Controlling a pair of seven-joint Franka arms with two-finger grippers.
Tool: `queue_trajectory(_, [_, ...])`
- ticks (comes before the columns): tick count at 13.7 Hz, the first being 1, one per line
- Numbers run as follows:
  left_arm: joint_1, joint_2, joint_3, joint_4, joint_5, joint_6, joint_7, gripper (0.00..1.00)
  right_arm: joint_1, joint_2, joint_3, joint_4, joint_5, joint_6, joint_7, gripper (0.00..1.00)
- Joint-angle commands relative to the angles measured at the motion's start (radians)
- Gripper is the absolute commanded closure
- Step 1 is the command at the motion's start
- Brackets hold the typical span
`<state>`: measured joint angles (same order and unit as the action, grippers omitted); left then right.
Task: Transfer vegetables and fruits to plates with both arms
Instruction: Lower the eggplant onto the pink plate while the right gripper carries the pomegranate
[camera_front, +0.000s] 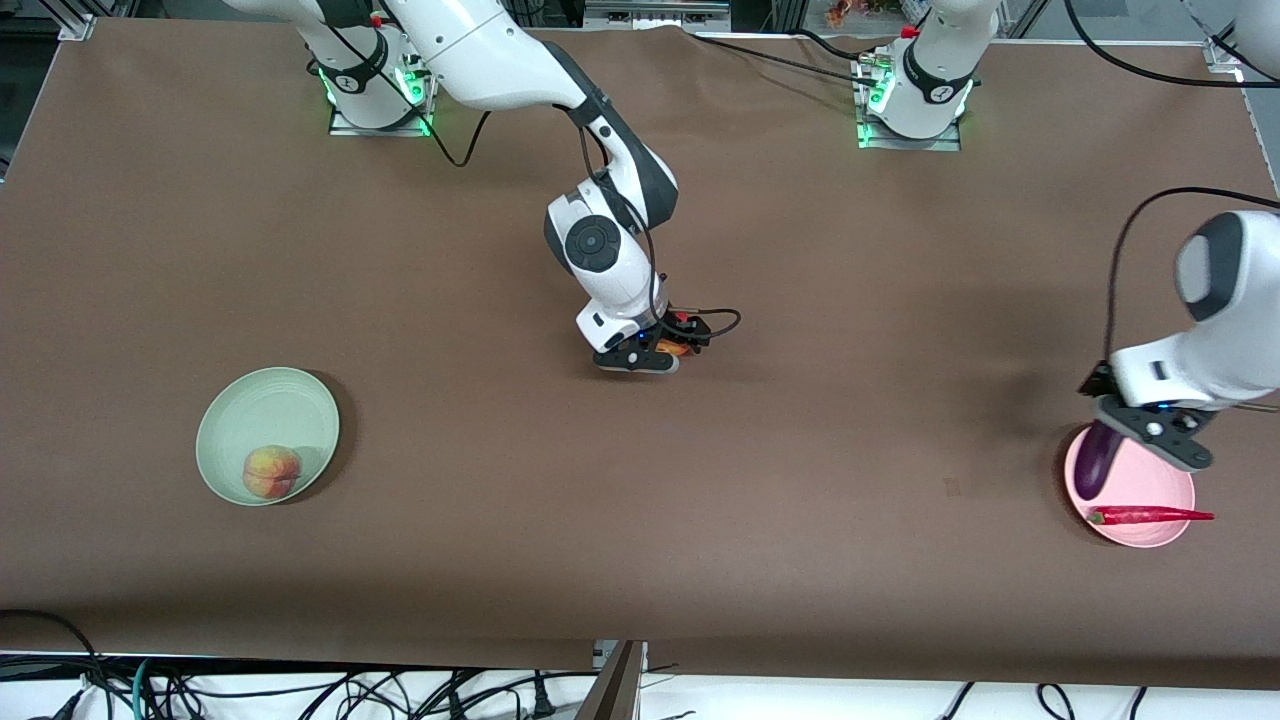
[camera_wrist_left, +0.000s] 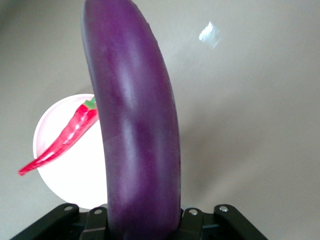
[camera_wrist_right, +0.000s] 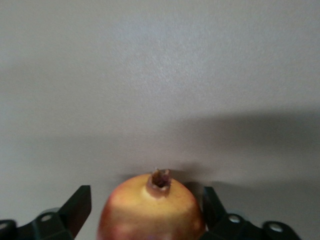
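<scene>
The brown surface (camera_front: 640, 520) is spanned by both arms. The eggplant (camera_front: 1097, 462) is clamped in the left gripper's (camera_front: 1120, 425) jaws over the pink plate (camera_front: 1150, 535), where the chili (camera_front: 1150, 516) lies. The apple (camera_wrist_right: 152, 212) is flanked, mid-surface, by the right gripper's (camera_front: 668, 348) wide-open jaws. The peach (camera_front: 271, 471) sits on the green plate (camera_front: 250, 410), toward the right arm's end.
</scene>
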<state>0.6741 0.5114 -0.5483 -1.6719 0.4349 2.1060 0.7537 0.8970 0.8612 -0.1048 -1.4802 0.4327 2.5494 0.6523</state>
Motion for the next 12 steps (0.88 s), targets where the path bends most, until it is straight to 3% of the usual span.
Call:
queue_trajectory(1, [-0.016, 0.146, 0.031, 0.174, 0.030, -0.015, 0.275, 1.00, 0.008, -0.001, -0.007, -0.003, -0.006, 0.015, 0.006, 0.71])
queue_trajectory(5, [-0.018, 0.295, 0.050, 0.285, 0.187, 0.115, 0.495, 1.00, -0.001, -0.016, -0.016, -0.002, -0.011, -0.011, -0.013, 0.78])
queue_trajectory(8, [-0.013, 0.346, 0.065, 0.284, 0.249, 0.182, 0.501, 0.97, -0.044, -0.109, -0.128, 0.001, -0.069, -0.273, -0.130, 0.81])
queue_trajectory(9, [-0.008, 0.357, 0.067, 0.284, 0.269, 0.199, 0.501, 0.91, -0.093, -0.131, -0.145, 0.001, -0.066, -0.352, -0.237, 0.81])
queue_trajectory(10, [-0.007, 0.369, 0.079, 0.284, 0.272, 0.207, 0.503, 0.76, -0.154, -0.143, -0.150, 0.000, -0.065, -0.392, -0.337, 0.81])
queue_trajectory(11, [-0.007, 0.372, 0.085, 0.284, 0.272, 0.210, 0.501, 0.59, -0.223, -0.165, -0.150, 0.000, -0.066, -0.425, -0.443, 0.81])
queue_trajectory(12, [-0.007, 0.371, 0.085, 0.284, 0.262, 0.210, 0.501, 0.34, -0.289, -0.171, -0.148, 0.000, -0.074, -0.461, -0.538, 0.81])
